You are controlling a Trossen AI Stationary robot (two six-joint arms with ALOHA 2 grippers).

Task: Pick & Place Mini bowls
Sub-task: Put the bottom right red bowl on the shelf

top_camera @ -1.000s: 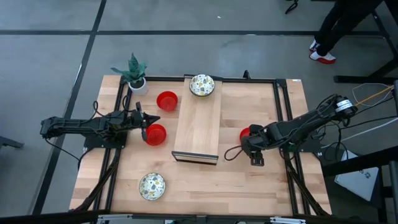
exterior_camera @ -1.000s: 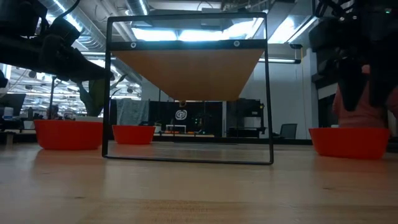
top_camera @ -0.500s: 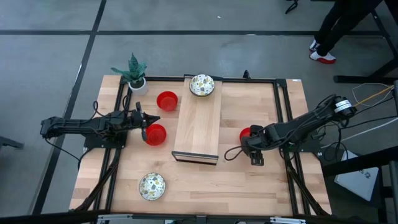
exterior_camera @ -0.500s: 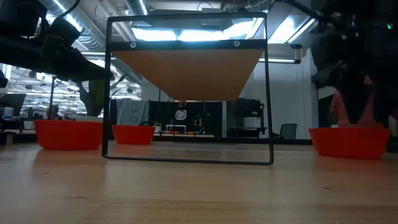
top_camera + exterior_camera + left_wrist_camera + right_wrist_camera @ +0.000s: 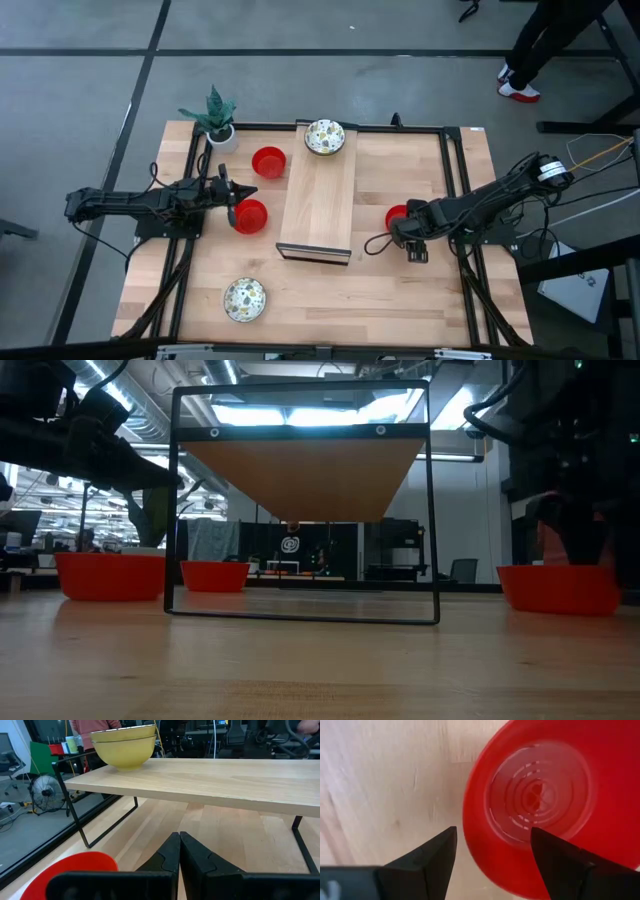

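arms: 2, dark, jointed | cables: black, looped | right arm (image 5: 500, 195): orange wire, seemingly | claw fingers (image 5: 427, 857): dark

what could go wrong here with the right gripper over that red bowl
1. The open right gripper straddles the rim of the red bowl; if a finger lands on the rim instead of either side of it, the glossy bowl could tip or skid.
2. The bowl sits close to the shelf, so a lift swung that way might clip its edge.
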